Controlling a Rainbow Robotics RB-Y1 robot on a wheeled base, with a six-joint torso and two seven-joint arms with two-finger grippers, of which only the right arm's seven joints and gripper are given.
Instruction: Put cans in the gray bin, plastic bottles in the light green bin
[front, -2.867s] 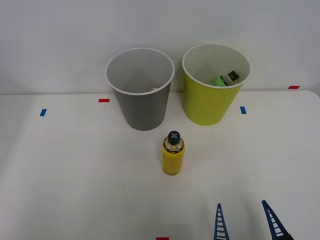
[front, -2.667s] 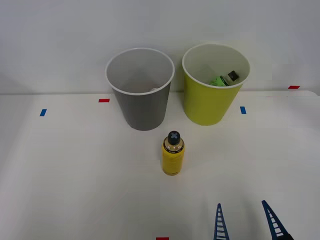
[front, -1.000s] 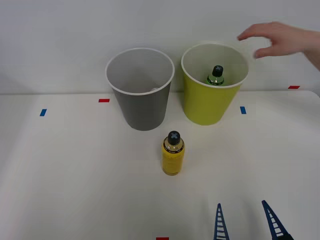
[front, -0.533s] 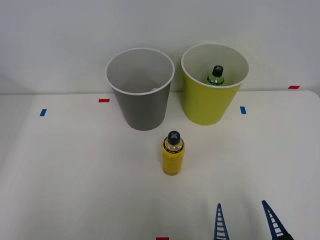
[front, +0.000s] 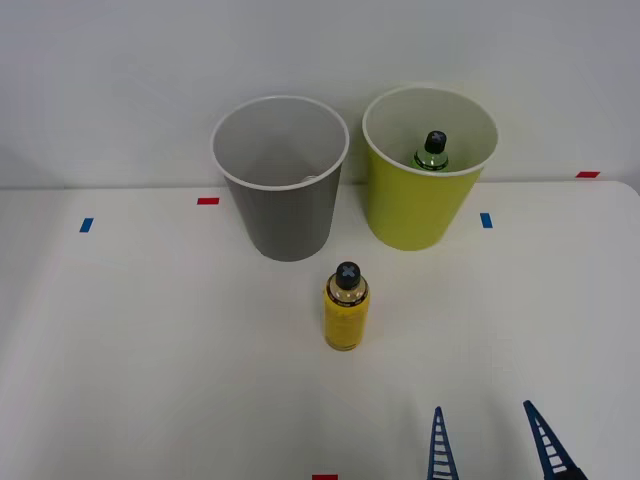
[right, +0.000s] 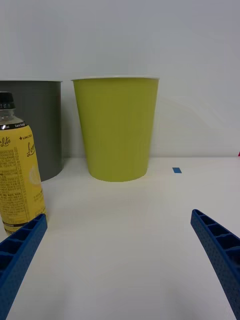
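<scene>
A yellow plastic bottle (front: 346, 310) with a black cap stands upright on the white table, in front of the two bins; the wrist view shows the yellow bottle (right: 17, 172) close by. The gray bin (front: 282, 185) stands at the back, the light green bin (front: 425, 175) to its right. A green bottle (front: 432, 151) stands upright inside the light green bin. My right gripper (front: 492, 448) is open near the table's front edge, to the right of the yellow bottle, nothing between its blue fingers (right: 220, 250). The gray bin (right: 42, 127) and light green bin (right: 117, 130) stand beyond.
Small blue tape marks (front: 86, 225) and red tape marks (front: 208, 201) lie on the white table (front: 150, 350). A pale wall rises right behind the bins. Open table surface stretches left and right of the yellow bottle.
A person's hand reached over the light green bin and withdrew; the green bottle inside, earlier lying tilted, now stands upright. My gripper and the yellow bottle have not moved.
</scene>
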